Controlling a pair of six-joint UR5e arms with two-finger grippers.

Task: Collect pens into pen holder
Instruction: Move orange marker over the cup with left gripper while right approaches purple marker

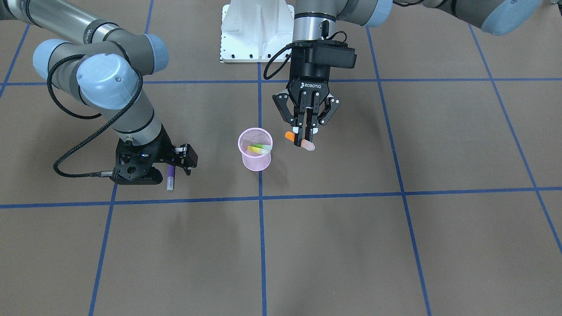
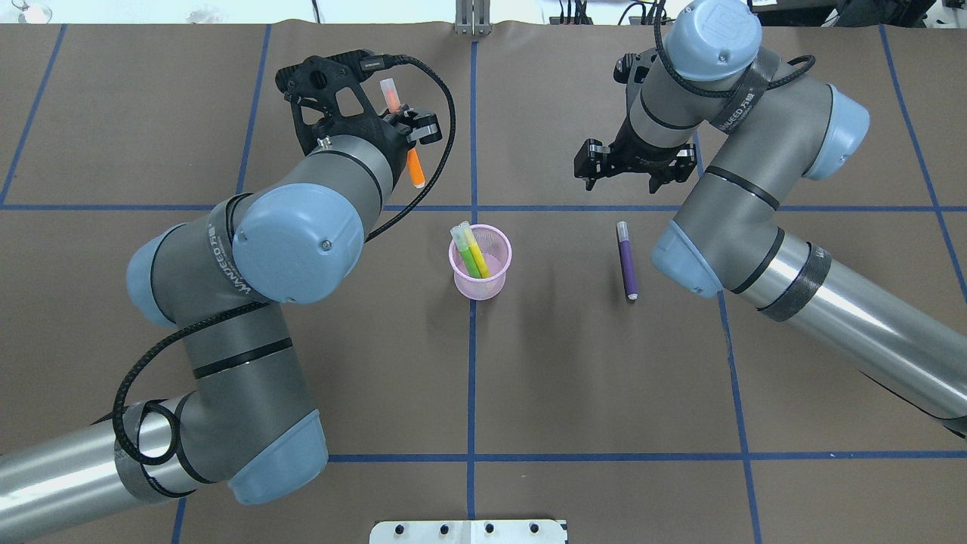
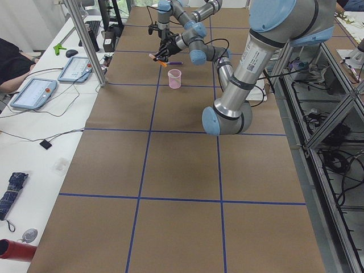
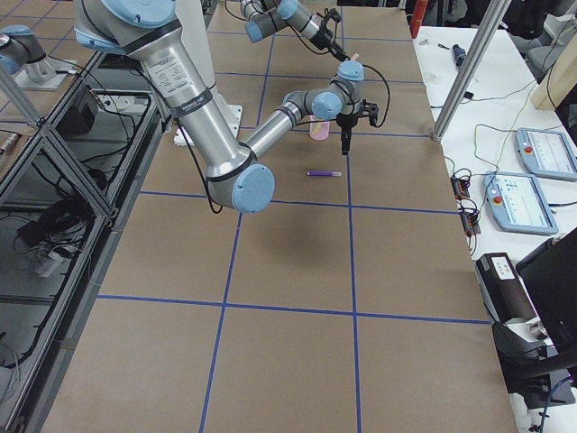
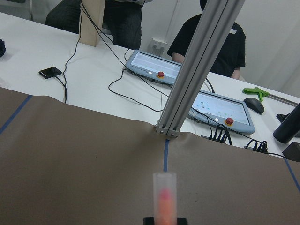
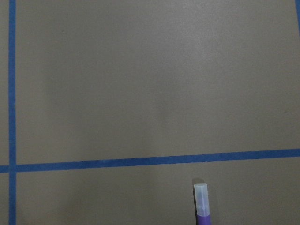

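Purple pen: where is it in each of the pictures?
Front-facing: purple pen left of the pink pen holder.
Overhead: pen right of it.
Exterior left: pen far away, just behind it.
Exterior right: pen in front of it.
Left wrist: not there.
Right wrist: pen at bottom edge.
Shared landmark: the pink pen holder.

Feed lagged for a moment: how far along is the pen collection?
Done: green pen and yellow pen lean in the pen holder. In hand: the left tool grips the orange pen, raised beside the holder. Left: the purple pen lies on the table.
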